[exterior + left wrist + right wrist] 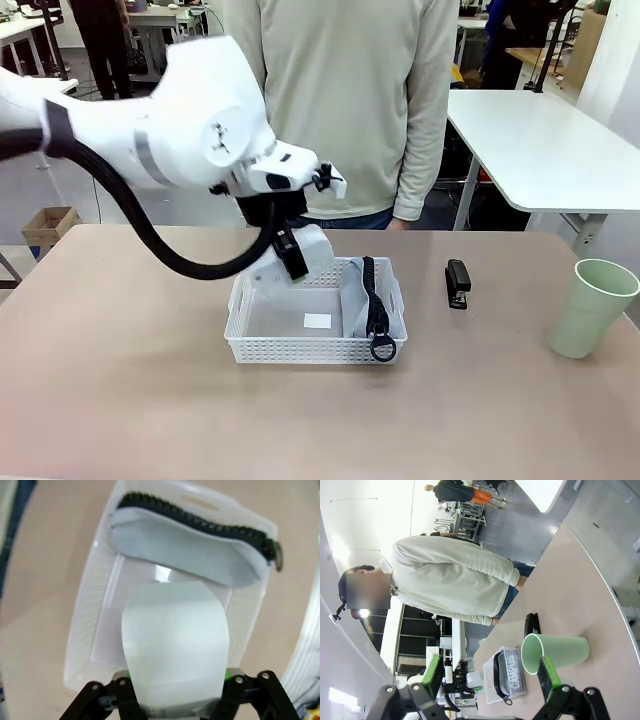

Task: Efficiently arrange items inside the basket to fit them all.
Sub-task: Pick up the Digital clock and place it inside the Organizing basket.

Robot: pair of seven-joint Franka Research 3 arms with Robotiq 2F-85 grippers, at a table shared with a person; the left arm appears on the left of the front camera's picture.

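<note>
You're looking at a white basket whose sides carry a fine lattice of small holes, with a white label on its floor. The pouch in it is pale grey, with a black strap and a black ring. The right wrist view gives you "CAMPUS" printed along its grey side. The small box is plain white, the stapler black, and the cup an even pale green. The table is a flat pinkish beige. The person's sweater is cream. The right gripper is black with bright green pads, and the left arm is white with a black hose.
</note>
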